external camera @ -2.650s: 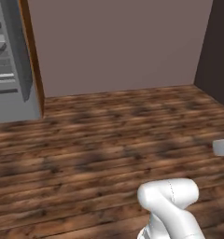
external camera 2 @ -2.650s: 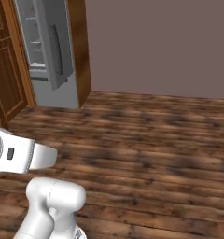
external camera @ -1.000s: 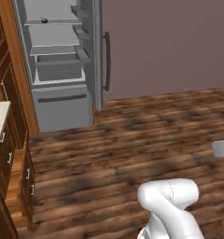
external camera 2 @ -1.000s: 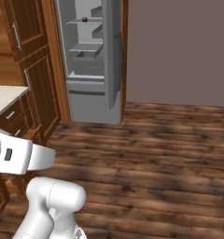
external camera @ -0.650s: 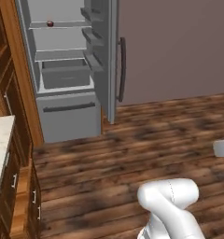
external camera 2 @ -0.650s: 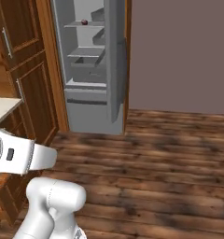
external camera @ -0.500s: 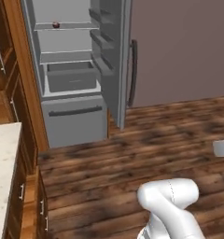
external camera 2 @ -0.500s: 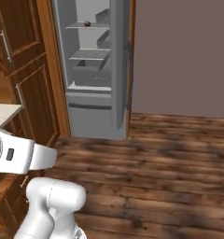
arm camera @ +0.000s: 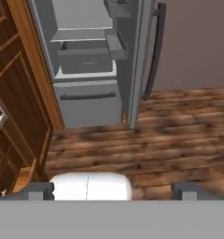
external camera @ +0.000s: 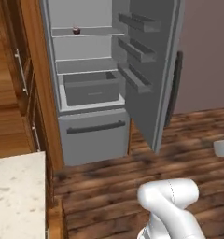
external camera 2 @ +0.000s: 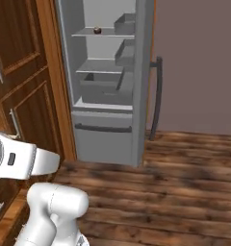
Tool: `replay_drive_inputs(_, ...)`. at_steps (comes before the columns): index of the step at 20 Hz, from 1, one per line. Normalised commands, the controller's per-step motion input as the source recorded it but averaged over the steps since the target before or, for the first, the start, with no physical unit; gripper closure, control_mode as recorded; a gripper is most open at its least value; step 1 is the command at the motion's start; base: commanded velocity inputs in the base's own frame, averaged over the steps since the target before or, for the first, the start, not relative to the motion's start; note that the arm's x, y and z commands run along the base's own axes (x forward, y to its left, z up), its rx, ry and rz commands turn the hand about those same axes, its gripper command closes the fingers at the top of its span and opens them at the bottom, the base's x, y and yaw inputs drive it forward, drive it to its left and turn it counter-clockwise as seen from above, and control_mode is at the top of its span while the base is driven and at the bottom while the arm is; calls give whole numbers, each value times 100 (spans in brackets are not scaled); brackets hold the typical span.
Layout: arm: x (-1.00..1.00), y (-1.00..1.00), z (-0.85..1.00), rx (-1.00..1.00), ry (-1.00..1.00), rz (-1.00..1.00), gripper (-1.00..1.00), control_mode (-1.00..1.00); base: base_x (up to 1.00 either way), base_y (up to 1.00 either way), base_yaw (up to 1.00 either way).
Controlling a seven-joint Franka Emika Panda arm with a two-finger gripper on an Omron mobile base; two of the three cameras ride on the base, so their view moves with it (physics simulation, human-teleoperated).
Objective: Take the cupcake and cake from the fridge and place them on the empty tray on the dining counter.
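The gripper (arm camera: 112,189) is standing wide open in the hand view, its two dark finger tips (arm camera: 39,190) sitting far apart at the bottom of the picture with nothing between them. It is pointing across the wooden floor (arm camera: 179,140) towards the fridge (arm camera: 86,65), and it is well apart from it, holding nothing.

The fridge is standing open, its tall grey door (external camera: 151,70) swung out to the right with a dark bar handle (external camera: 174,88) running down its outer face. Door bins (external camera: 135,49) are sitting one above the other on the inner side of the door. Inside, the walls are showing pale grey, with thin shelves (external camera: 86,65) and a grey drawer (external camera: 90,87) below them. Under the drawer, a lower front panel with a dark bar handle (external camera: 95,127) is staying closed.

The cupcake (external camera: 76,30) is resting on the upper shelf inside the fridge, towards the left in the left base view. In the right base view the cupcake (external camera 2: 97,30) is sitting on that same upper shelf, a small dark spot near the middle of the shelf's front. It is too small to make out its top or wrapper clearly.

A brown wooden cabinet (external camera 2: 21,81) is standing just beside the fridge on its left. A pale speckled surface (external camera: 16,196) is showing at the lower left of the left base view. A brownish-grey wall (external camera 2: 199,62) is rising to the right of the fridge.
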Motion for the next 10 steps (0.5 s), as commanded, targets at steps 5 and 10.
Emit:
replay_drive_inputs(5,0,0,0,0,0,0,-100,100,100,90,3)
replay_drive_inputs(10,0,0,0,0,0,0,-100,100,100,15,9)
